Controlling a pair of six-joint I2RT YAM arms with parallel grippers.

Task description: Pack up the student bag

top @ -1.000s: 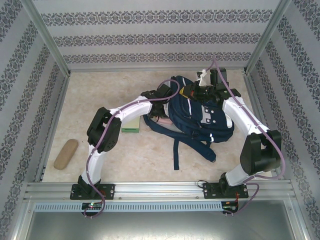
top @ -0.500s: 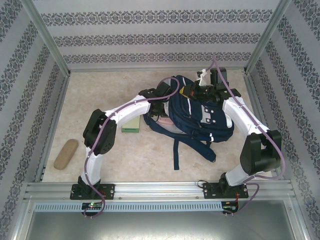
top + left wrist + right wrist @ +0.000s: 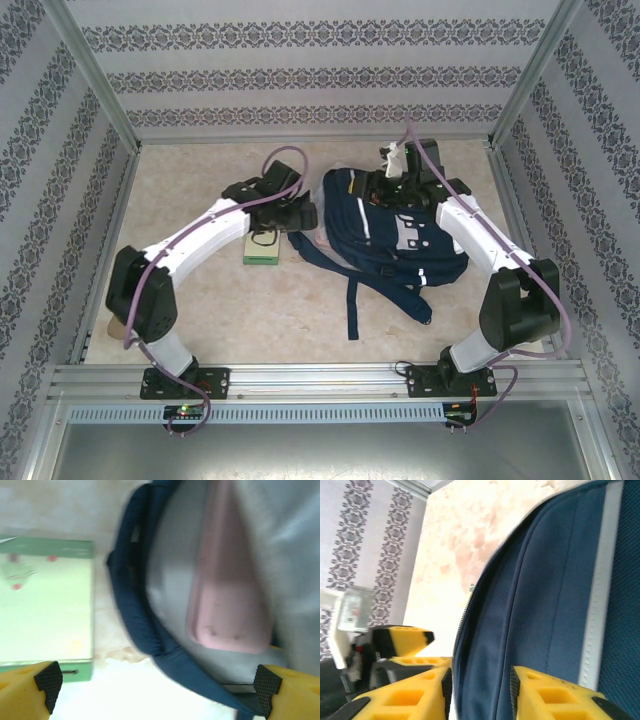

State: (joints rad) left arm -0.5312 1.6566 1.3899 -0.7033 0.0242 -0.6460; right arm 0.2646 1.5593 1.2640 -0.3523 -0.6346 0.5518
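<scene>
The student bag (image 3: 385, 235), navy with thin white stripes, lies in the middle right of the table with its mouth facing left. Its grey lining (image 3: 172, 580) shows, with a pink thing (image 3: 227, 605) inside. My left gripper (image 3: 305, 215) hovers wide open just left of the mouth, over the bag's navy rim (image 3: 150, 635), and holds nothing. My right gripper (image 3: 385, 185) is at the bag's far top edge. Its jaws (image 3: 477, 680) stand a little apart with the navy fabric and zipper edge (image 3: 465, 615) between them.
A green box (image 3: 262, 247) lies flat just left of the bag, under my left forearm, and the same green box (image 3: 45, 610) sits beside the left fingertip. The bag's straps (image 3: 352, 300) trail toward the near edge. A tan pouch (image 3: 108, 325) peeks out behind my left elbow. Metal frame rails border the table.
My left gripper has drawn back to the left, out of the bag's mouth, and its elbow swung left. The right jaws have parted from shut, and the bag's top has sunk.
</scene>
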